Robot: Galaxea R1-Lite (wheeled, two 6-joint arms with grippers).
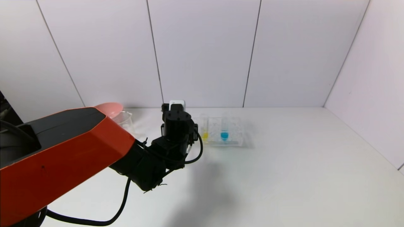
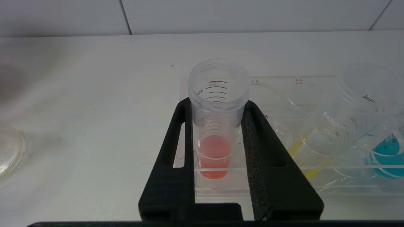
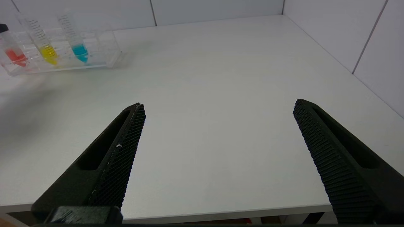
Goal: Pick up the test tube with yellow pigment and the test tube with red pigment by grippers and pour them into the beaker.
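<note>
In the head view, the left arm is reaching forward over the white table (image 1: pixel 284 176), and the left gripper (image 1: pixel 176 111) is standing at the left end of the clear tube rack (image 1: pixel 235 140). The arm's body is hiding the fingers here. The test tube with yellow pigment (image 1: pixel 204 132) is standing in the rack just beside the gripper, and a tube with blue pigment (image 1: pixel 224 132) is standing next to it, farther to the right. The beaker (image 1: pixel 124 121) is sitting to the left of the gripper, near the back wall, and the pink bowl (image 1: pixel 110 108) is showing behind it. The right arm is not appearing in this view.

In the left wrist view, the left gripper (image 2: pixel 217 126) is clenching on the test tube with red pigment (image 2: pixel 216 126): both black fingers (image 2: pixel 262 151) are pressing against its sides. The tube is standing upright, and its red bottom is sitting inside the rack (image 2: pixel 331 186). The yellow tube (image 2: pixel 318 138) is leaning beside it, and the blue tube (image 2: pixel 386 148) is beyond that one. The rim of the beaker (image 2: pixel 9 151) is showing at the edge, well apart from the rack.

In the right wrist view, the right gripper (image 3: pixel 219 110) is hanging released, with its jaws spread wide above the bare table (image 3: pixel 221 78), well apart from the rack (image 3: pixel 107 53). The red tube (image 3: pixel 12 52), the yellow tube (image 3: pixel 42 42) and the blue tube (image 3: pixel 74 37) are standing there in a row.
</note>
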